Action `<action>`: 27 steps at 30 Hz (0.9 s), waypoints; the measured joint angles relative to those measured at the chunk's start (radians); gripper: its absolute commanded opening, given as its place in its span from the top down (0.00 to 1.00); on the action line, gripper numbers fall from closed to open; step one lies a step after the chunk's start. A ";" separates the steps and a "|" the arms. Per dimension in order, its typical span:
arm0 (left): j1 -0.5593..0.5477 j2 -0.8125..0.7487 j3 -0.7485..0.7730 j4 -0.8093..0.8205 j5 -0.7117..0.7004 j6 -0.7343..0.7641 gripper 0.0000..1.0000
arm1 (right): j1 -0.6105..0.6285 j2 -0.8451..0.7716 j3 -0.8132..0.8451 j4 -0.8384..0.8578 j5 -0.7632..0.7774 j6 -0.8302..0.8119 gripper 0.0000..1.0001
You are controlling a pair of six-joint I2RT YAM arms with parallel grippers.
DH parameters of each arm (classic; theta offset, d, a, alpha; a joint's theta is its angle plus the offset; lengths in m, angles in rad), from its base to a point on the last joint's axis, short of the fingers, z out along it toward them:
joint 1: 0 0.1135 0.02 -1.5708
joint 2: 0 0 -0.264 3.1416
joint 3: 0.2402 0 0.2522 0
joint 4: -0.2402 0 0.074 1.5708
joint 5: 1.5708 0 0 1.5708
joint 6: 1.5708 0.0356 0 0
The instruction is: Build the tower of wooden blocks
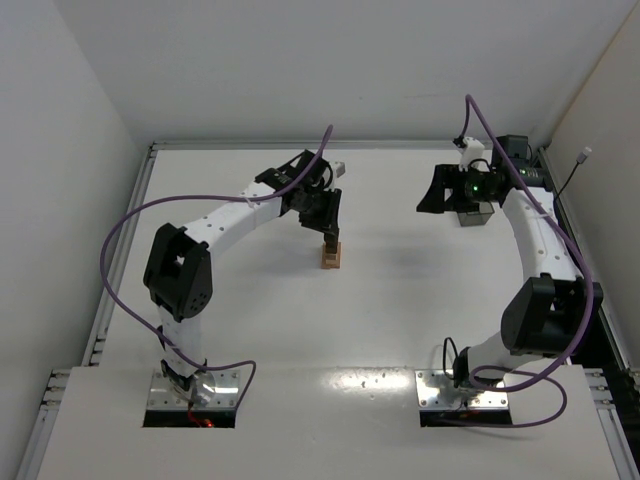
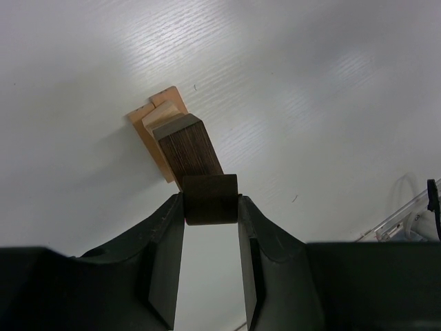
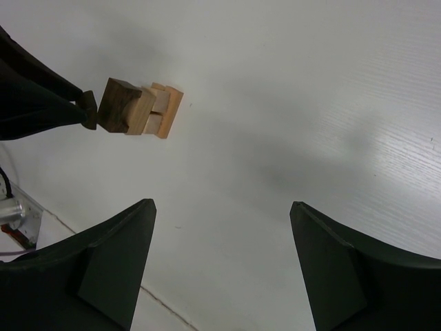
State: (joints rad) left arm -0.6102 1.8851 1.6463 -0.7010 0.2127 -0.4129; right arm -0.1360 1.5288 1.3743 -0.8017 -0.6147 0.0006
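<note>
Well, tower (image 1: 331, 256): stood near the middle of the table (image 1: 400, 320), a narrow stack with tan blocks (image 2: 147, 138) at its foot and a dark block (image 2: 189, 148) on top.
Left claw (image 2: 210, 199): hung straight over the tower, narrowed onto a separate small dark block just above the tower's dark block, with one finger pressed against each side.
Dark block: upright and roughly in line with the tan blocks under it. It seemed to touch them, though the wrist view was too steep to be sure.
Tan blocks: several, packed close together, the lowest ones flat on the table and reaching a little wider than the dark block above.
Right claw (image 3: 222, 207): well apart from the tower, on its right, fingers spread wide with nothing between them. Its camera looked back at the tower from the side.
Bin (image 1: 477, 214): grey and translucent, farther right of the tower, just under the right claw's wrist.
</note>
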 measured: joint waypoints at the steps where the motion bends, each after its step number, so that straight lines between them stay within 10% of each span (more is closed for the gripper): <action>1: 0.000 0.000 0.000 0.000 0.000 0.000 1.00 | -0.001 0.000 0.000 0.000 0.000 0.000 0.24; 22: 0.000 0.019 0.000 0.011 0.000 -0.014 1.00 | -0.007 0.000 0.000 0.000 -0.015 0.000 0.25; 27: 0.000 0.019 0.000 0.011 0.000 -0.014 0.83 | -0.006 0.002 0.000 0.000 -0.015 0.000 0.25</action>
State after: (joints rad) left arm -0.6102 1.9038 1.6463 -0.6895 0.2131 -0.4274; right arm -0.1425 1.5303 1.3743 -0.8017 -0.6300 0.0010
